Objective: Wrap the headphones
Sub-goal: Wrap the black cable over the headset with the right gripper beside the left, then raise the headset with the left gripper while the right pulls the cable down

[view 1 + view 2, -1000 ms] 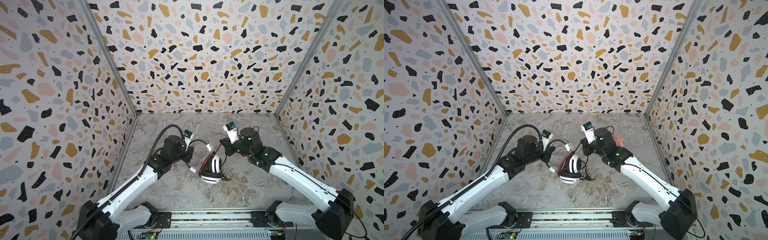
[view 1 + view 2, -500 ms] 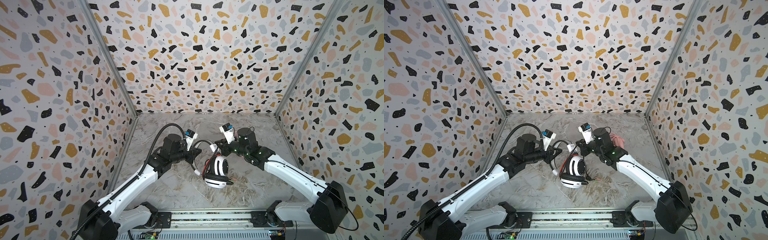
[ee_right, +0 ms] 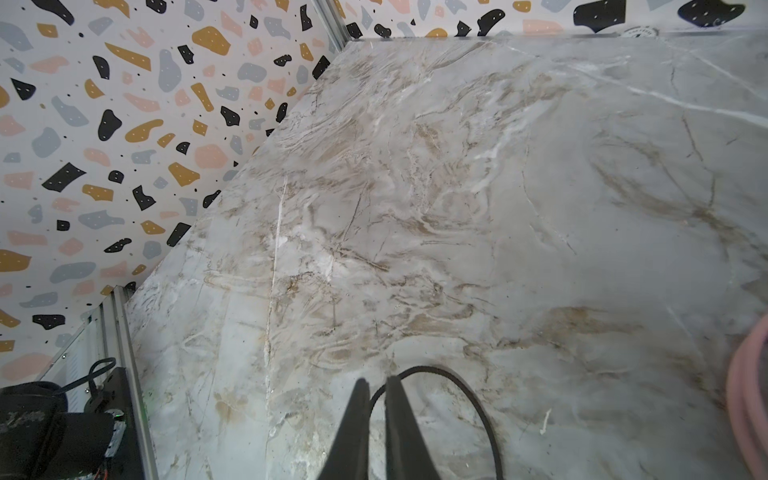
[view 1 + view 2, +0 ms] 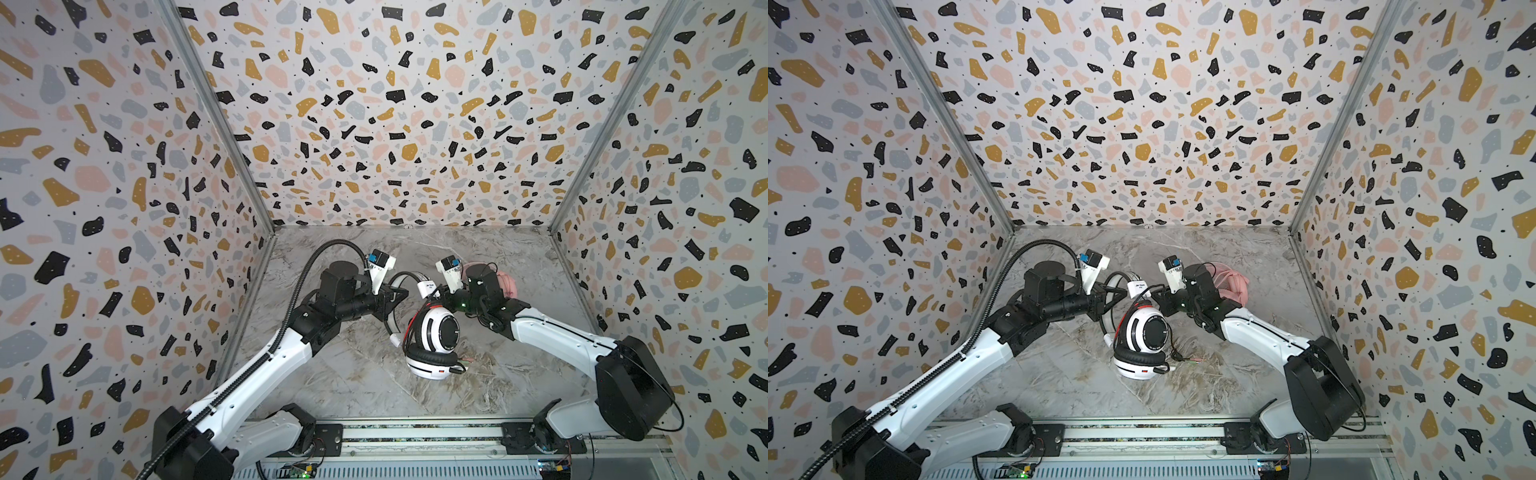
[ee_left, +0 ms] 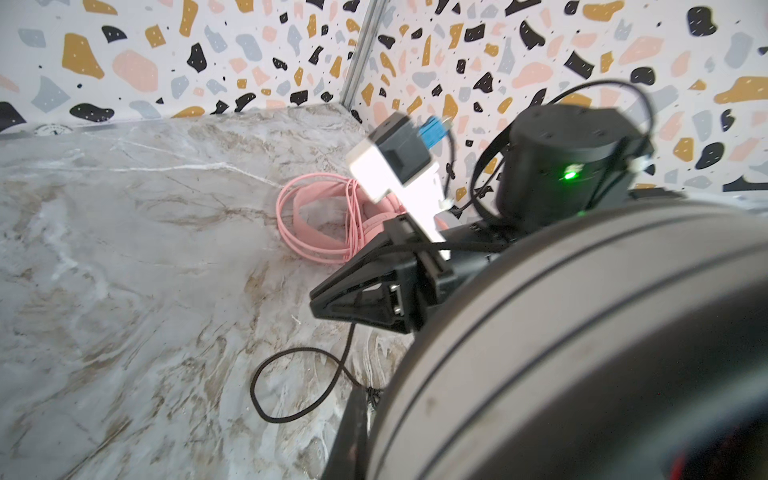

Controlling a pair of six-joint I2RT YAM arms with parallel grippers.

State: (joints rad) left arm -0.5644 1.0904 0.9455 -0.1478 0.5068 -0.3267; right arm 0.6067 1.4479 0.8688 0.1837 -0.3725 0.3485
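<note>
The white headphones with black stripes (image 4: 436,332) (image 4: 1144,332) hang tilted over mid-table, clear of the marble. My left gripper (image 4: 405,294) (image 4: 1124,294) is shut on their headband; in the left wrist view the headset (image 5: 582,353) fills the near side and only one dark finger (image 5: 353,440) shows. My right gripper (image 4: 434,296) (image 3: 377,380) faces it with its jaws a narrow slit apart. The black cable (image 3: 469,395) (image 5: 266,399) runs loosely through that gap and loops on the table. The pink headphones (image 4: 1229,286) (image 5: 316,224) lie coiled behind the right arm.
Speckled walls close in the marble table (image 4: 353,386) on three sides. The cable's plug end (image 4: 1192,360) lies on the table just right of the white headset. A metal rail (image 4: 415,432) with the arm bases runs along the front edge.
The white headset has swung a little right and turned, its earcup facing up more. The right gripper has come in lower and to the left, and its jaws have parted slightly round the cable.
</note>
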